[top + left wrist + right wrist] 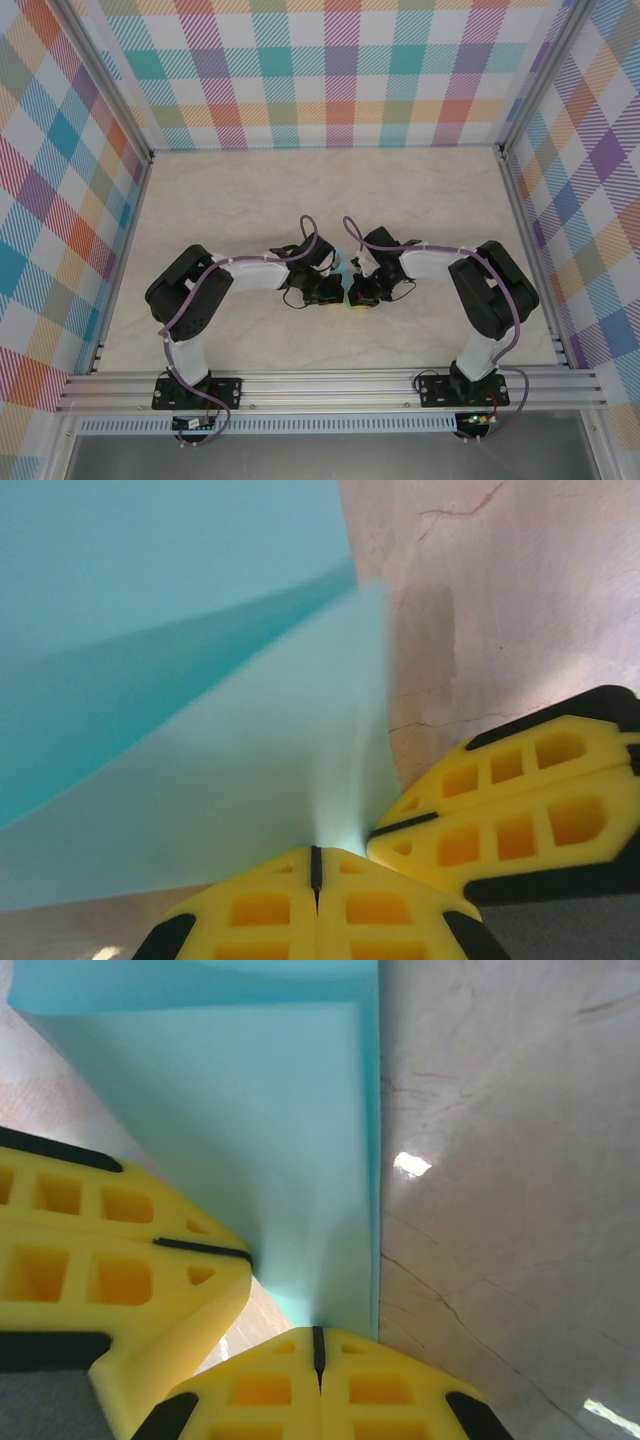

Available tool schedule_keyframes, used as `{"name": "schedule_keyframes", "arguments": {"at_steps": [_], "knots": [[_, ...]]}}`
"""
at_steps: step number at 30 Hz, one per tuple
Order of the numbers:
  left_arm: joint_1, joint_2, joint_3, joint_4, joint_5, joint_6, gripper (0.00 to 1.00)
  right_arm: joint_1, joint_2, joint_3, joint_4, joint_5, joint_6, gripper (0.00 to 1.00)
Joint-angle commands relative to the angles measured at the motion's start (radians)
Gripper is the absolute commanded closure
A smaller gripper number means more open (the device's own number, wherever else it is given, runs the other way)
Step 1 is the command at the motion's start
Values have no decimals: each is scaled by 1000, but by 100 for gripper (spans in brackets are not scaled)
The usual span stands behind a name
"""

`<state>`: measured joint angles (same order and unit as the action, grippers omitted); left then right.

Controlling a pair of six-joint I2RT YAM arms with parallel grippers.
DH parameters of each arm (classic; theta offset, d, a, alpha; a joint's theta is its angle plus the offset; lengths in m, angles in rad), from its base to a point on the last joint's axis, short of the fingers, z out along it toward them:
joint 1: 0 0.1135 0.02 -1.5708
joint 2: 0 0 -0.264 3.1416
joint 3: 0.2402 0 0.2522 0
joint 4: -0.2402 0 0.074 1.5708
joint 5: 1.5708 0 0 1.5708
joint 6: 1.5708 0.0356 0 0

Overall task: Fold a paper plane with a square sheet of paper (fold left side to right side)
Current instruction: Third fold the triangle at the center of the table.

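Matt paper sheet (250, 1130), glossy marbled table (500, 1260)

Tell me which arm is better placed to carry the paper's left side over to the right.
Left, probably. The left gripper is shut on the paper, and the loose part spreads to its left. The right gripper, also shut on it, can hold the straight edge.

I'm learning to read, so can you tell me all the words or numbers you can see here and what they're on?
There are none that can be read.
turquoise paper: plain, no writing.
yellow fingers: only moulded holes, no letters.
checked walls: coloured squares, no words.
table: only marble veins.
small boards at the arm bases: too small to tell if anything is printed.
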<state>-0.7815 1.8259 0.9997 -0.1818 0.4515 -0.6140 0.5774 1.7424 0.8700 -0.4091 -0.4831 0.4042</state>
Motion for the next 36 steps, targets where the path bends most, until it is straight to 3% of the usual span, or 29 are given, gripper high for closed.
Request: {"name": "schedule_keyframes", "arguments": {"at_steps": [1, 18, 36], "knots": [[-7, -83, 10, -7, -7, -6, 100, -1, 49, -22, -83, 101, 1, 100], [7, 41, 58, -11, -22, 14, 100, 0, 51, -16, -95, 107, -5, 100], [136, 23, -79, -7, -34, 99, 100, -1, 62, -12, -121, 124, -13, 100]]}}
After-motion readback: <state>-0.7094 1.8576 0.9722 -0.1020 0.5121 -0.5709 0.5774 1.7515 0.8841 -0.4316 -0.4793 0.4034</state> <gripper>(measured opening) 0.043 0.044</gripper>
